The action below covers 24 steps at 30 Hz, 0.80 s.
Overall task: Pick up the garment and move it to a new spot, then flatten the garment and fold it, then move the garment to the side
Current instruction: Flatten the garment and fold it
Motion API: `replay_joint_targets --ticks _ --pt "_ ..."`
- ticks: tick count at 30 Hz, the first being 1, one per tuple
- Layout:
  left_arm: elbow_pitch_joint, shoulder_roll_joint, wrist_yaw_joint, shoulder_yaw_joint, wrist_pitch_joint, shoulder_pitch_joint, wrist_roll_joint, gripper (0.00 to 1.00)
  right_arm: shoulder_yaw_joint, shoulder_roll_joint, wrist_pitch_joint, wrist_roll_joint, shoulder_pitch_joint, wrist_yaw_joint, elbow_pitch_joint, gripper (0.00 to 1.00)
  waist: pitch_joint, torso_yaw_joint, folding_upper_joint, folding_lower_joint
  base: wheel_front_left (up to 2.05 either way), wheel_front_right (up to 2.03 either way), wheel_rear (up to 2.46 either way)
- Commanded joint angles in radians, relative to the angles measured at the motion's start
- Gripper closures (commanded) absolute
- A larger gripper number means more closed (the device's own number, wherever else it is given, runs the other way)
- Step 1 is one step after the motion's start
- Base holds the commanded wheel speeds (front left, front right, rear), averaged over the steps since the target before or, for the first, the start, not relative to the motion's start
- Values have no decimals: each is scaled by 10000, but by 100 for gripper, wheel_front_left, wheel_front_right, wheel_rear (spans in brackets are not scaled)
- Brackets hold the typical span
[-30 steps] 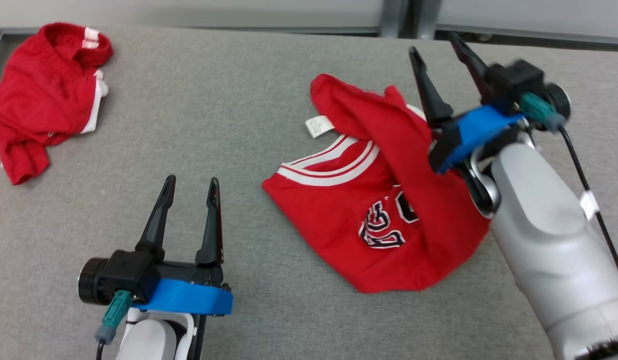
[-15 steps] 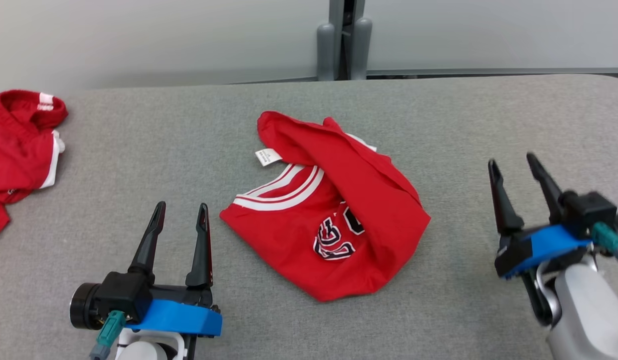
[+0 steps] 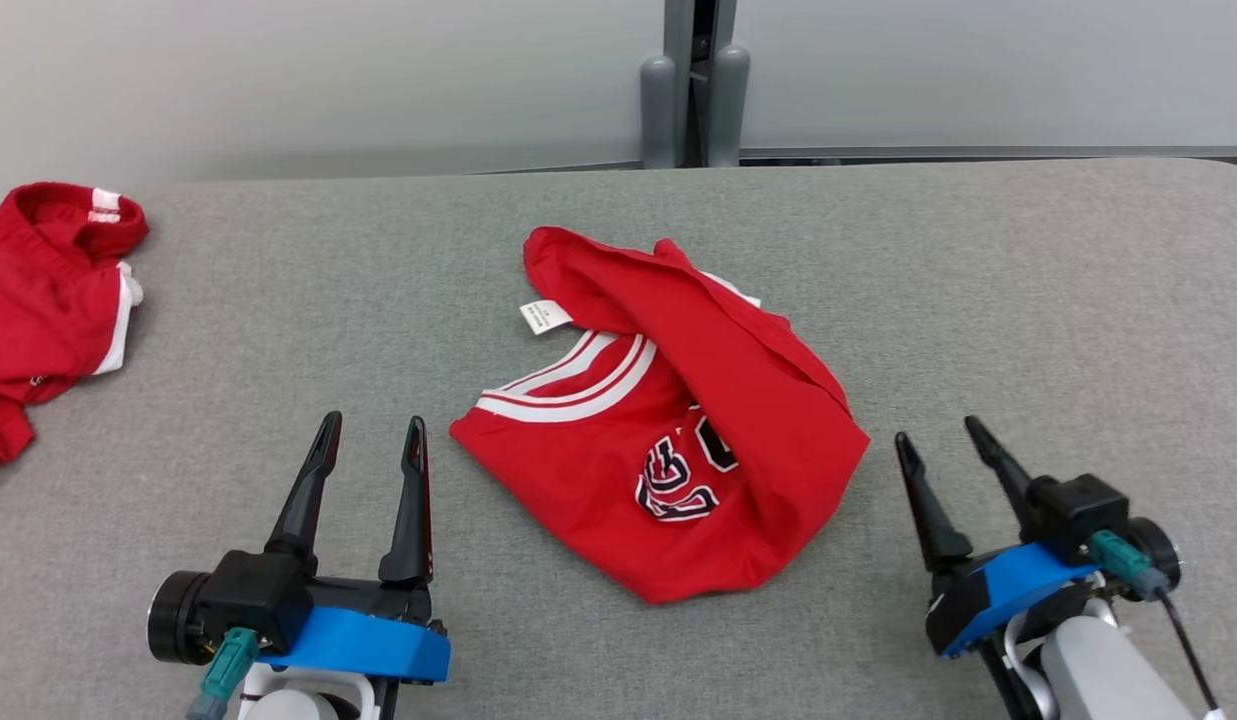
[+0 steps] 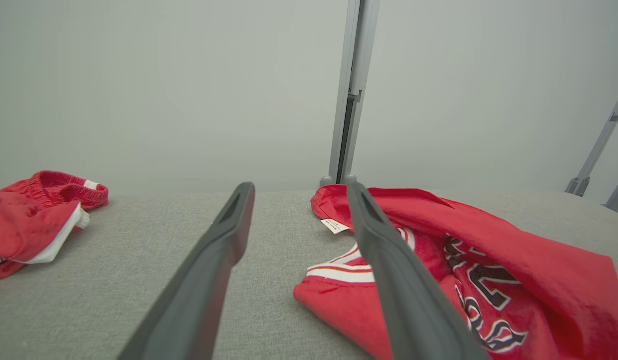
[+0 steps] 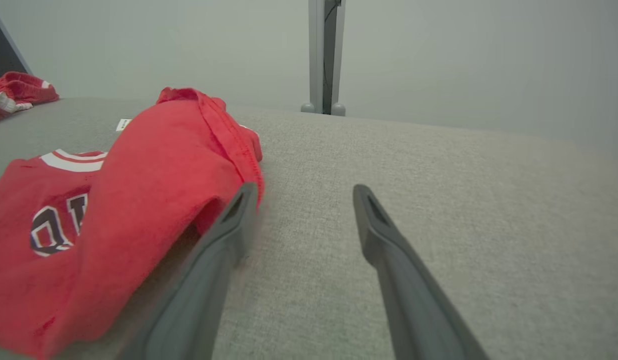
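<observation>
Jersey (image 3: 668, 440): lying crumpled on the table (image 3: 978, 280), between both grippers.
Left gripper (image 3: 373, 424): hovering parted, holding nothing — near the collar.
Right gripper (image 3: 938, 432): hovering parted, holding nothing, beside the jersey's right edge.

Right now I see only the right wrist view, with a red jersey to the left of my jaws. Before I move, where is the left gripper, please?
Observer: In the head view the left gripper is on the other side of the jersey, to its left. It is close to the jersey's near left corner but does not touch it.
Operator: Thank you. Are its jaws open or closed?
Observer: They are open and hold nothing.
</observation>
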Motion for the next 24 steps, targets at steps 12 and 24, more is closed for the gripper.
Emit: replay_joint_targets --ticks 12,24 --pt "-68 34 34 -58 -33 -255 16 0 654 225 -6 10 -858 -3 2107 0 493 798 0 1 0 0 0" --pt "-39 34 159 48 -33 -142 -36 0 727 166 -3 387 -1354 -3 2918 100 468 879 0 1 0 0 0"
